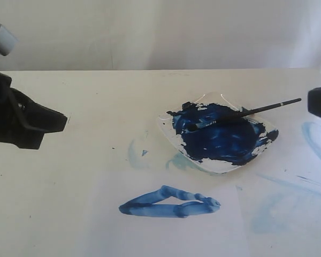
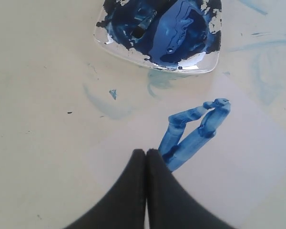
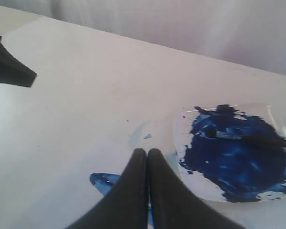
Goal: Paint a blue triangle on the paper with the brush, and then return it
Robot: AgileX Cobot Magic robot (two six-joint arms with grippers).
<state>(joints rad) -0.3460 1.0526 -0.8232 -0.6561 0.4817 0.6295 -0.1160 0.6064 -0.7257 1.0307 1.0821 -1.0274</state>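
The brush [image 1: 246, 112] lies free across the clear paint dish [image 1: 167, 128], bristles in the dark navy paint and black handle sticking out past the far right rim. In front of the dish, the blue triangle [image 1: 168, 202] is painted on the white paper [image 1: 166, 235]. My left gripper [image 1: 61, 119] hovers at the left, shut and empty. My right gripper [image 1: 316, 103] sits at the right edge, just off the handle's end, shut on nothing. The left wrist view shows shut jaws [image 2: 146, 151] near the triangle [image 2: 195, 131]. The right wrist view shows shut jaws [image 3: 147, 151] short of the dish [image 3: 181, 129] and brush [image 3: 262, 140].
Pale blue smears [image 1: 136, 152] mark the cream tabletop left of the dish, and more smears [image 1: 315, 136] lie at the right. A white wall runs behind the table's far edge.
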